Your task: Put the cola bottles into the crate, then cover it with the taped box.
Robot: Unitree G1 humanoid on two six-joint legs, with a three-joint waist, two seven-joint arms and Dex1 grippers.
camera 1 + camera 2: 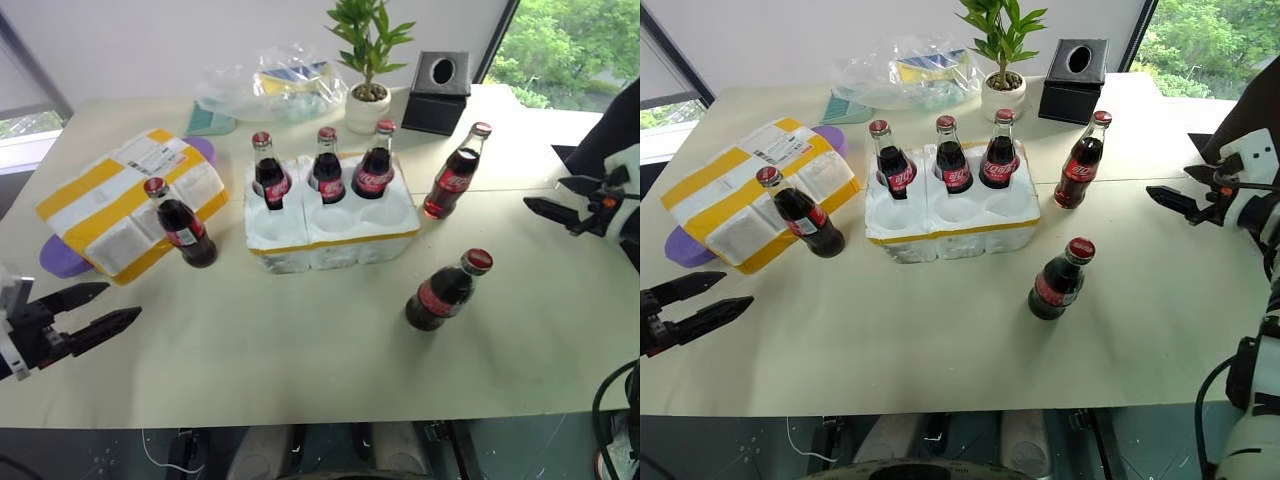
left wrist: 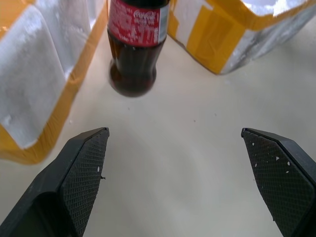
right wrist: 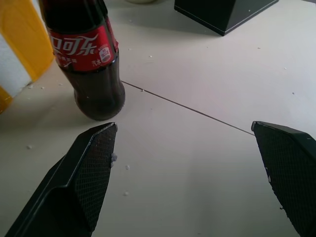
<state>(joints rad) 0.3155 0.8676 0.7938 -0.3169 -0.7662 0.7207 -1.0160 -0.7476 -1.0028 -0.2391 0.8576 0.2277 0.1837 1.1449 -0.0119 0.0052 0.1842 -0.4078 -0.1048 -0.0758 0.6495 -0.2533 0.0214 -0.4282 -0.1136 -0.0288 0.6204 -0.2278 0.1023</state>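
Observation:
The white foam crate (image 1: 330,238) with a yellow band stands mid-table; three cola bottles (image 1: 328,170) fill its back row of wells, and the front wells are empty. Three other cola bottles stand loose on the table: one (image 1: 183,228) beside the taped box (image 1: 125,200), one (image 1: 455,178) just right of the crate, one (image 1: 445,292) in front right. My left gripper (image 1: 120,303) hovers open at the near left, pointing at the left bottle (image 2: 133,44). My right gripper (image 1: 543,192) is open at the far right, facing the bottle (image 3: 91,69) beside the crate.
A potted plant (image 1: 367,95), a black tissue box (image 1: 437,90) and a clear plastic bag (image 1: 270,85) line the back of the table. A purple mat (image 1: 60,260) lies under the taped box. The table's front edge runs just below my left gripper.

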